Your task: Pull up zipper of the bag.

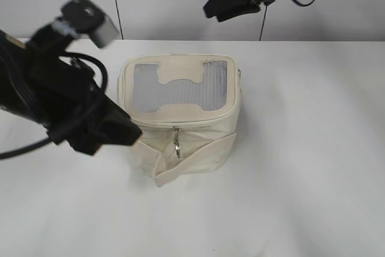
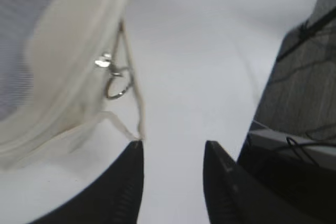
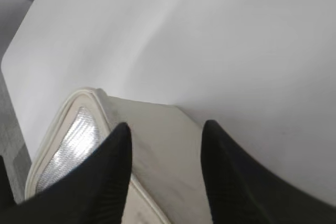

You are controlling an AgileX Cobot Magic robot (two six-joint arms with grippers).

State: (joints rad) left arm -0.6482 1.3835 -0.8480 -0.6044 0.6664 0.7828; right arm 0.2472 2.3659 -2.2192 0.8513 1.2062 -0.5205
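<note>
The zipper (image 1: 177, 126) runs round the lid rim of the bag (image 1: 180, 118), and on the front face a silver slider with a ring pull (image 1: 177, 147) hangs down just below the rim. In the left wrist view the same slider and ring (image 2: 116, 80) sit at the bag's edge, above and left of the finger gap, apart from both fingers. The bag stands upright near the middle of the white worktop (image 1: 301, 167), its grey mesh lid (image 1: 180, 91) facing up and a wide strap (image 1: 192, 164) wrapping its lower front.

The left gripper (image 2: 173, 153) is low beside the bag's front-left corner; its fingers (image 2: 128, 182) are spread, holding nothing, and the left tip lies right by the end of a thin fabric edge of the bag.

The right gripper (image 3: 165, 132) hangs in the air above and behind the bag, well clear of it. Its fingers (image 3: 113, 166) are likewise parted and empty, with the bag's side and a lid corner (image 3: 73, 145) seen between and below them.
</note>
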